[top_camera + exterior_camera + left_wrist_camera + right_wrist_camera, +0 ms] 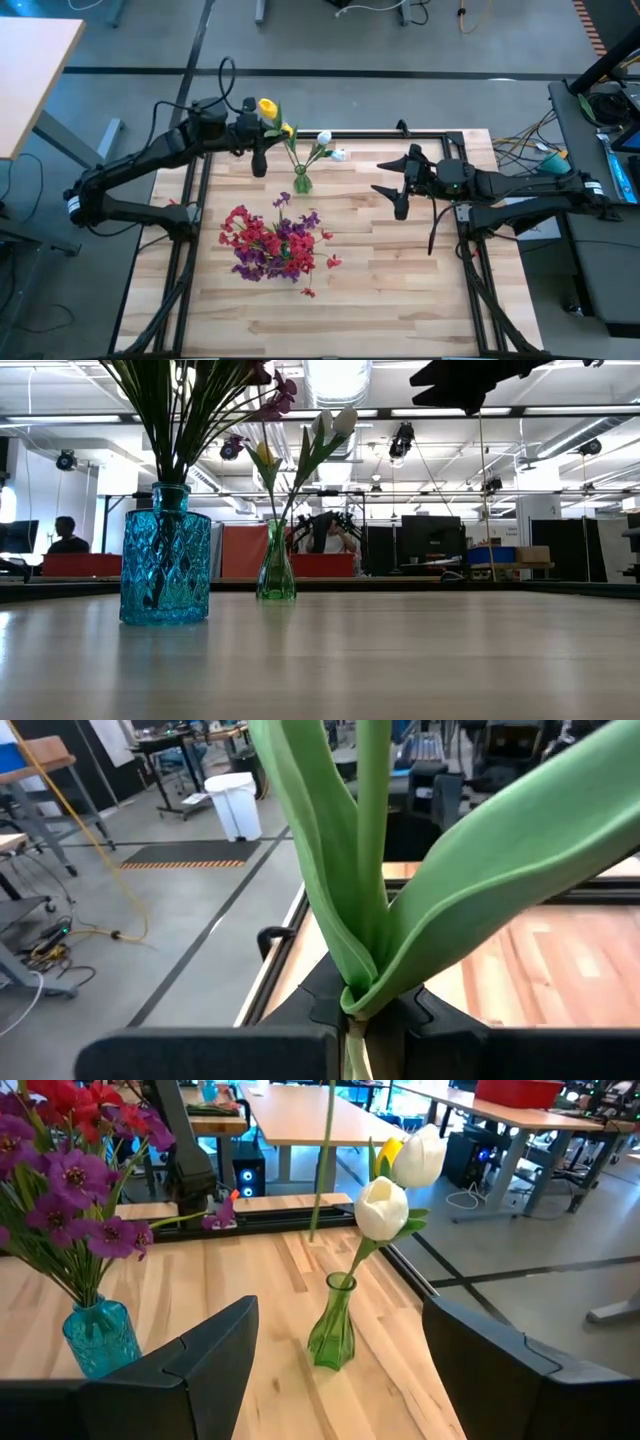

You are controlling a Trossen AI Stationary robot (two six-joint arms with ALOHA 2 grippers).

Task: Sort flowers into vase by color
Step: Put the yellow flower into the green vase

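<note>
Even, bright overhead light fills the high view; the wooden table (400, 290) shows only soft, short shadows beneath the arms, toward six o'clock. In the low view long ceiling light strips (337, 375) at twelve o'clock blow out to white, and the near tabletop at six o'clock is soft and out of focus, with a pale sheen. The blue vase (165, 555) catches glints on its cut glass. In the left wrist view the green leaves (420, 910) sit so close that they blur, with smooth highlights. The right wrist view is crisp at centre; its straight lines bow toward the edges.
</note>
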